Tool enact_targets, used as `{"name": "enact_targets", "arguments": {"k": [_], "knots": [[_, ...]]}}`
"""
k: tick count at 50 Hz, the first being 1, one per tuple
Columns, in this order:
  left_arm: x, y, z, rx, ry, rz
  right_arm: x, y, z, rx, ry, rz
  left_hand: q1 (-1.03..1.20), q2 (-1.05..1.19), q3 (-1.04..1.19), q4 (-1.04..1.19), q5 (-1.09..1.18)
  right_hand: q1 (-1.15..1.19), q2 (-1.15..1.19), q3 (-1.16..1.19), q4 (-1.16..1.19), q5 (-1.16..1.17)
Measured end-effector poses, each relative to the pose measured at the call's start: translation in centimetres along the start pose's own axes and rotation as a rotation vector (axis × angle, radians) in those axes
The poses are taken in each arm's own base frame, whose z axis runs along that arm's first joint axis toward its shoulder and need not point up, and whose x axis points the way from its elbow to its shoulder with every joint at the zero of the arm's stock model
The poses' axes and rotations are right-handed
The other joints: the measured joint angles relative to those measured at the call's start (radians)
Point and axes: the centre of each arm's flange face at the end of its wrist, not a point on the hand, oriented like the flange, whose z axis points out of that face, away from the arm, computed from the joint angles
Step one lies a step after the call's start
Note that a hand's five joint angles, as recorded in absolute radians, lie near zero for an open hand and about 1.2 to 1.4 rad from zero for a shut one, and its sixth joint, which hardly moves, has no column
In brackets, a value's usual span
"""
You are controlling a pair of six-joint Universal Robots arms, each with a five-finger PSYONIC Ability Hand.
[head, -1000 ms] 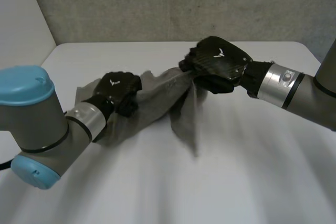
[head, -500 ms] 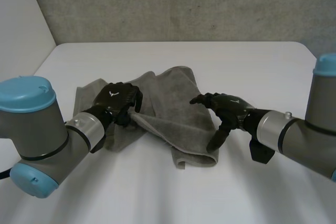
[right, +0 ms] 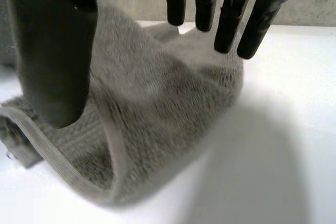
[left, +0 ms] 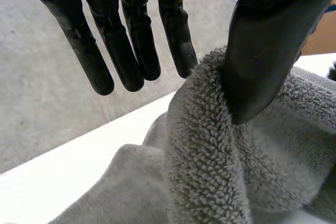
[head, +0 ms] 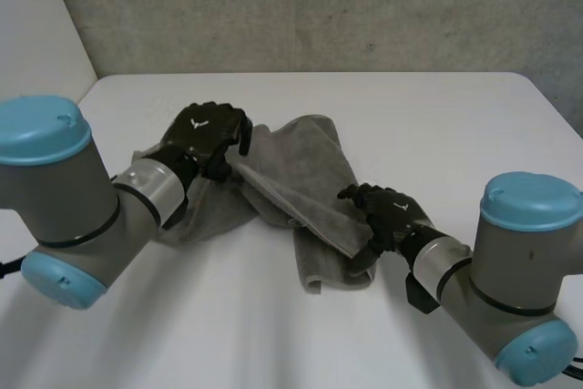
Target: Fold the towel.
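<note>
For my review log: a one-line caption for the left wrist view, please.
Left hand partly open, with a raised fold of the grey towel against its thumb, above the white table.

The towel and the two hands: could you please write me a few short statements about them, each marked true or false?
1. The towel lies spread flat on the table. False: it is bunched and partly folded over itself.
2. The left hand is partly open, with a raised fold of the towel against its thumb. True.
3. The right hand is well clear of the towel, at the table's far edge. False: it is at the towel's edge on its own arm's side.
4. The table is white. True.
</note>
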Motion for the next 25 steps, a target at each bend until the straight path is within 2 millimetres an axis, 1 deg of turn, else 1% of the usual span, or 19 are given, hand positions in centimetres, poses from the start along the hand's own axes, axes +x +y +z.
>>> {"name": "enact_targets", "arguments": {"k": [6,7,8,10,11,12,14,16,18,20,23,24,25], "knots": [[-0.6,-0.9,0.4,0.017,-0.013,-0.05,0.2,0.5,1.0,0.015,-0.003,-0.017,0.0,0.001,0.0,0.0,0.0,0.218,0.231,0.227,0.228,0.221],[-0.6,-0.9,0.4,0.016,-0.014,-0.061,0.3,0.6,1.2,0.021,-0.004,-0.017,0.0,0.001,0.0,0.0,0.0,0.329,0.34,0.327,0.329,0.322],[-0.7,-0.9,0.4,0.015,-0.014,-0.066,0.3,0.6,1.3,0.023,-0.004,-0.017,0.0,0.001,0.0,0.0,0.0,0.365,0.376,0.374,0.366,0.357],[-0.7,-0.9,0.4,0.008,-0.015,-0.09,0.4,0.5,1.7,0.037,-0.006,-0.012,-0.001,0.001,0.0,0.0,0.0,0.676,0.684,0.668,0.678,0.656],[-0.7,-0.8,0.4,0.006,-0.015,-0.095,0.4,0.5,1.8,0.04,-0.007,-0.011,-0.001,0.001,0.0,0.0,0.0,0.735,0.743,0.709,0.723,0.718],[-0.7,-0.7,0.3,0.0,-0.015,-0.105,0.5,0.3,1.9,0.047,-0.007,-0.005,-0.003,0.0,-0.002,-0.001,-0.002,0.894,0.893,0.874,0.89,0.878],[-0.7,-0.5,0.2,-0.008,-0.015,-0.115,0.5,0.0,2.0,0.06,-0.009,0.005,-0.024,-0.007,-0.006,-0.007,-0.016,0.979,0.938,0.976,0.985,0.974],[-0.7,-0.2,0.1,-0.019,-0.014,-0.122,0.6,-0.5,2.0,0.074,-0.011,0.015,-0.068,-0.044,-0.044,-0.046,-0.063,0.982,0.938,0.992,1.004,0.978],[-0.6,0.1,-0.1,-0.03,-0.01,-0.125,0.5,-1.2,1.9,0.095,-0.015,0.023,-0.155,-0.135,-0.132,-0.126,-0.147,0.983,0.938,0.993,1.004,0.978],[-0.3,0.5,-0.3,-0.045,0.001,-0.127,0.2,-2.5,1.6,0.133,-0.025,0.027,-0.28,-0.259,-0.256,-0.253,-0.28,0.983,0.938,0.994,1.004,0.978],[-0.1,0.8,-0.6,-0.057,0.019,-0.127,0.0,-3.9,1.2,0.17,-0.033,0.018,-0.439,-0.423,-0.419,-0.409,-0.44,0.983,0.938,0.994,1.004,0.978],[0.0,1.0,-0.8,-0.064,0.036,-0.127,-0.1,-5.0,0.9,0.194,-0.037,0.007,-0.514,-0.502,-0.496,-0.492,-0.522,0.983,0.938,0.994,1.004,0.978],[0.1,1.1,-0.9,-0.069,0.049,-0.128,-0.1,-5.6,0.6,0.207,-0.038,-0.004,-0.533,-0.525,-0.523,-0.516,-0.548,0.983,0.938,0.994,1.004,0.978]]}}
